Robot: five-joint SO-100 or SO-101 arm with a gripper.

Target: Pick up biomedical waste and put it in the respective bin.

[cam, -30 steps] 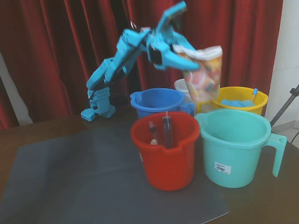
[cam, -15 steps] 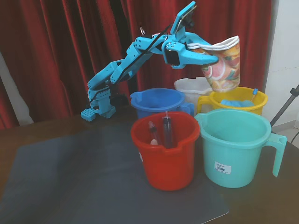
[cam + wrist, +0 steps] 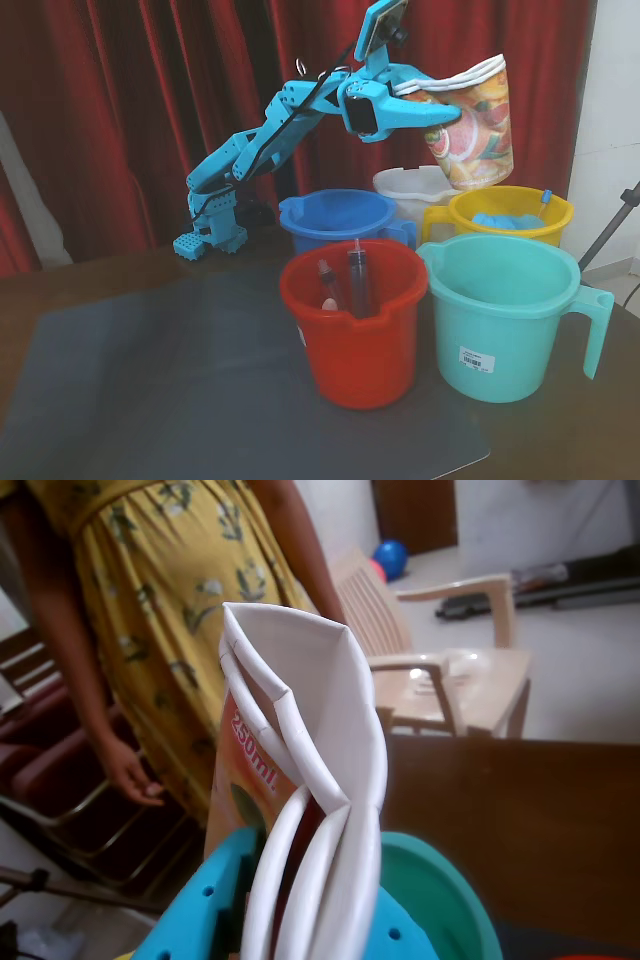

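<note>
Five buckets stand close together on the table (image 3: 60, 290) in the fixed view. One turquoise arm (image 3: 250, 150) reaches up high over them. Its gripper (image 3: 452, 100) is pinched shut on the rim of the paper cup (image 3: 475, 125), and the cup hangs in the air with its fruit print showing. The cup is squashed flat at the top. In the wrist view the white rim of the cup (image 3: 320, 750) is folded in on itself between the turquoise fingers (image 3: 205, 905).

The cup floats above the turquoise bucket. The turquoise bucket (image 3: 500, 320) is at the front right, with its mouth wide open. Its handle sticks out to the right and a white sticker is on its side. In the wrist view a bit of its green rim (image 3: 440, 890) peeks out under the cup.

The red bucket (image 3: 352, 320) sits just beside the turquoise one, almost touching it. Two syringes (image 3: 345, 285) stand inside the red one. The blue bucket (image 3: 340, 220) is behind it. A grey mat (image 3: 150, 390) lies in front on the left with lots of free room.

A person in a yellow flowered dress (image 3: 150, 600) stands beyond the table edge, near a plastic chair (image 3: 440, 670).
</note>
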